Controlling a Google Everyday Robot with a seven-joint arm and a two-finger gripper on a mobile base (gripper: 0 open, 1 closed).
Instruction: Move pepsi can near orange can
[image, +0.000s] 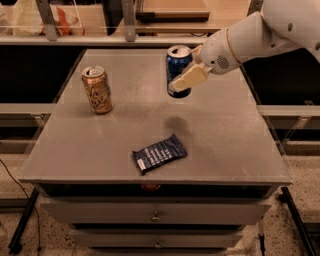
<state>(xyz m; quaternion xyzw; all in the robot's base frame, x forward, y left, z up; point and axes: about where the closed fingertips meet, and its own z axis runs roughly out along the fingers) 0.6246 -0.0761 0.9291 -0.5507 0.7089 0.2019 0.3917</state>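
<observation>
The gripper (184, 80) is clamped on the pepsi can (176, 61) and holds it upright above the table (230, 135), toward the far edge and a little right of the middle; the can seems lifted, because a shadow lies on the surface below it; the orange can (97, 90) stands upright near the far left corner, well apart; a snack wrapper (159, 153) lies flat near the front edge; to carry well, I think the arm should travel left along the far edge, keep the can vertical, stop just beside the orange can without knocking it, and lower fully before releasing
</observation>
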